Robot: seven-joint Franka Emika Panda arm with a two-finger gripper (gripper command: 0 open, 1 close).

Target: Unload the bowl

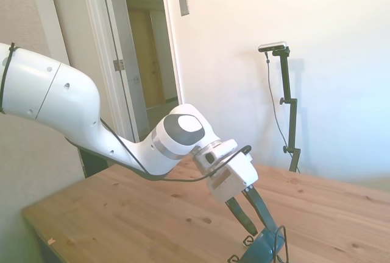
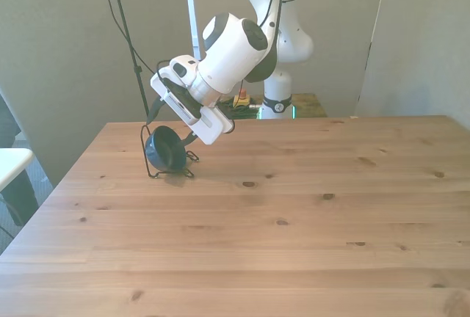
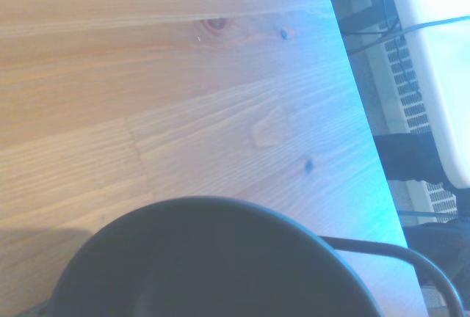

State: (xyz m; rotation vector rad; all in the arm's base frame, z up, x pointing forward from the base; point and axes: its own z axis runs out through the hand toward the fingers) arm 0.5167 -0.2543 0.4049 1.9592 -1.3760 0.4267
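1. Side view: the claw (image 1: 257, 231) angles down onto the bowl (image 1: 263, 248), its dark fingers (image 1: 242, 214) fully spread, seemingly straddling the rim.
2. Front view: the bowl (image 2: 167, 148) stands on edge in the wire rack (image 2: 170, 172) on the table (image 2: 294, 221).
3. Wrist view: the bowl (image 3: 213, 266), blurred, sits close below; a rack wire (image 3: 411, 258) curves beside it.

The side view looks across the bench (image 1: 152, 214) from off one edge, fairly near, the front view faces it from farther back and higher, and the close, blurred wrist view looks down; all three share the bowl (image 2: 167, 148) in its wire rack (image 2: 173, 173).
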